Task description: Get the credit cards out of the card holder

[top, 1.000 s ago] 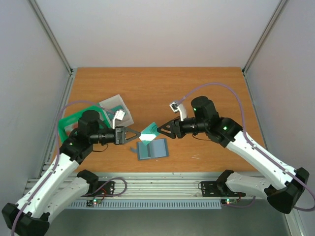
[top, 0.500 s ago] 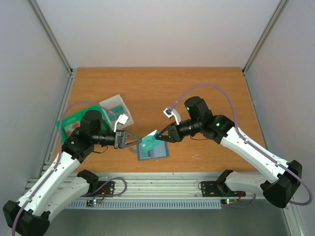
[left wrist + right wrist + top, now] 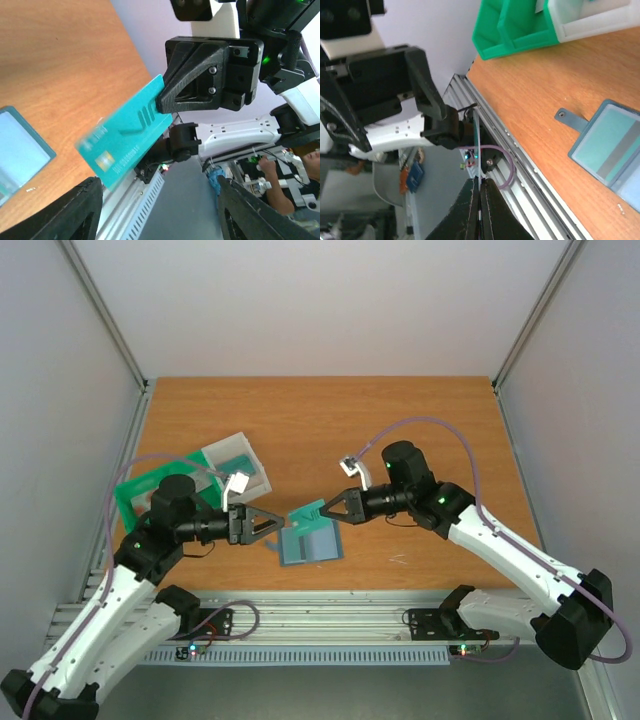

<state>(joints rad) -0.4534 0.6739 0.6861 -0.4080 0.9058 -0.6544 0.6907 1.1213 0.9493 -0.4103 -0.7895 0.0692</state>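
A teal credit card [image 3: 304, 513] hangs in the air above the card holder [image 3: 311, 544], which lies open and flat on the table. My right gripper [image 3: 327, 510] is shut on the card's right end. In the right wrist view the card [image 3: 478, 145] shows edge-on between the closed fingers of that gripper [image 3: 480, 186]. My left gripper [image 3: 275, 527] stands open just left of the card, apart from it. In the left wrist view the card [image 3: 127, 131] floats ahead of the spread left gripper [image 3: 160, 215], with the right arm's fingers [image 3: 172, 97] clamped on its far corner. Another teal card lies in the whitish tray.
A green tray [image 3: 133, 497] and a clear whitish tray [image 3: 238, 454] stand at the back left, behind my left arm. The table's near edge and its metal rail [image 3: 320, 615] run just below the card holder.
My left gripper has opened and let go of the teal card. My right gripper has closed on the card, which now hangs from it alone.
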